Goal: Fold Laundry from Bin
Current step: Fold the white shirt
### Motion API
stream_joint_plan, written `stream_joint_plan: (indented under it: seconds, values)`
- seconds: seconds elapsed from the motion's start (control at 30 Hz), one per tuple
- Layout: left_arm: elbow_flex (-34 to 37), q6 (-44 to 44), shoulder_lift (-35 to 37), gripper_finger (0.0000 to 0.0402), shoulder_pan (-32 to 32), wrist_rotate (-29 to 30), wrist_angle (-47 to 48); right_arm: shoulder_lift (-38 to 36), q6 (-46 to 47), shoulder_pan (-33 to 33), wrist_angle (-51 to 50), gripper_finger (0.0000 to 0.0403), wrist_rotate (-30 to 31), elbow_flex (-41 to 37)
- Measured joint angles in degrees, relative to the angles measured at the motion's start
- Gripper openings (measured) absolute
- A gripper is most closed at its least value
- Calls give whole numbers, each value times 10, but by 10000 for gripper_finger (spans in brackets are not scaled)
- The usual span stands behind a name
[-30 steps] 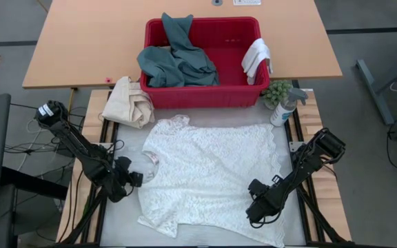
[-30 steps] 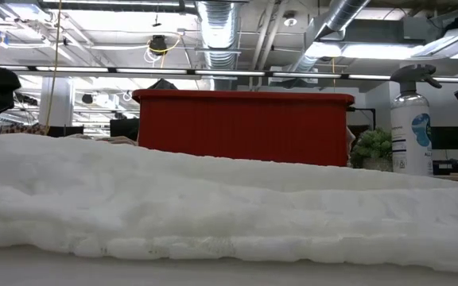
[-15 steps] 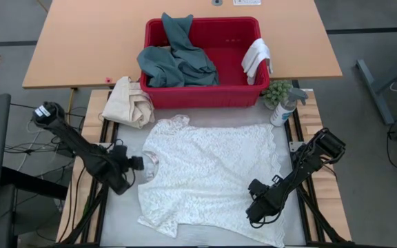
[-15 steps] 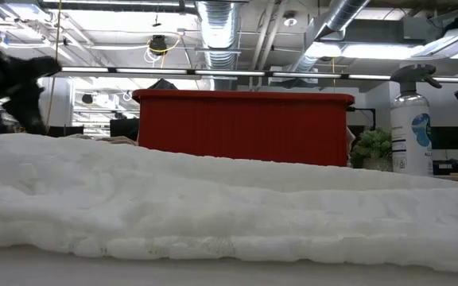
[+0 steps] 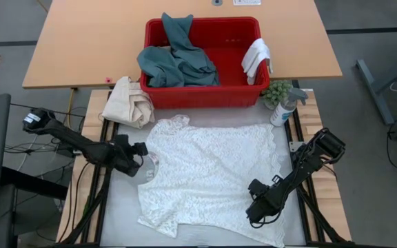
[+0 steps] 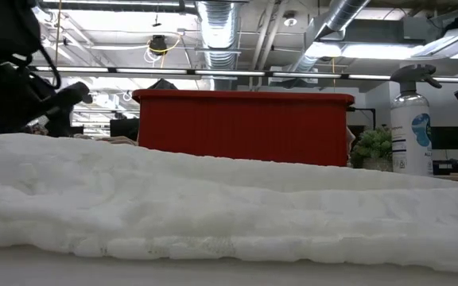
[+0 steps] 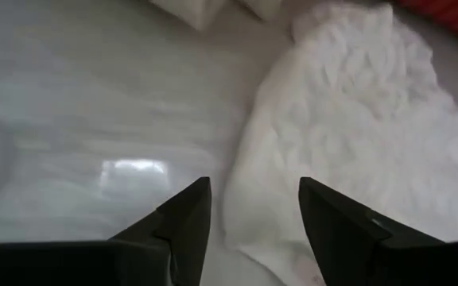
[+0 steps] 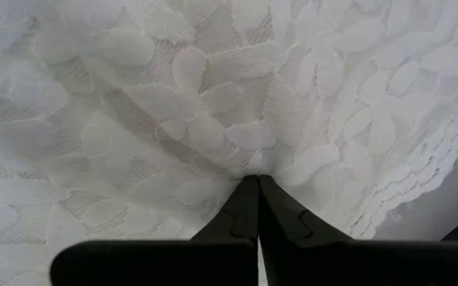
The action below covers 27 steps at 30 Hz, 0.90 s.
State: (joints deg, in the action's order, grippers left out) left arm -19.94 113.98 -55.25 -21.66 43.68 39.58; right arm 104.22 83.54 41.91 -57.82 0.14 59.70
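White lace, a short-sleeved top (image 5: 209, 179), lay spread flat over the table's (image 5: 119, 213) middle, just in front of the red bin (image 5: 202, 96), which sat at the far edge with a teal garment (image 5: 174, 58) and a small white cloth (image 5: 256, 56) inside. The top's neck (image 5: 151, 164) pointed toward the table's left edge and its hem (image 5: 276, 172) toward the right, so its long axis ran left to right, slightly skewed.

The right gripper (image 5: 255, 207) rested on the lace near the front right corner, fingers pressed together, pinching a fold of the top (image 8: 249, 171). The left gripper (image 7: 249, 206) hovered just off the collar by the left edge, fingers spread and empty.

To fold well, the left gripper would probably need to come in low, take the collar edge with one finger under the cloth, and close fully before lifting. Both arms should then move together, keeping the lace taut enough not to bunch. Lace snags easily, so a slow pull seemed wise.
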Motion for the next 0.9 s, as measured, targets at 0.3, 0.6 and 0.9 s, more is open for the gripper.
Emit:
stream_joint_plan:
  seconds: [0.3,0.6,0.9]
  values:
    - [59,-123,-1,196,78,-105,-154,0,-9,0,0,26,0,0]
    - [66,-221,-3,137,148,-108,-256,0,-9,0,0,26,0,0]
    - [59,-338,14,9,272,-117,-299,0,-21,-7,0,26,0,0]
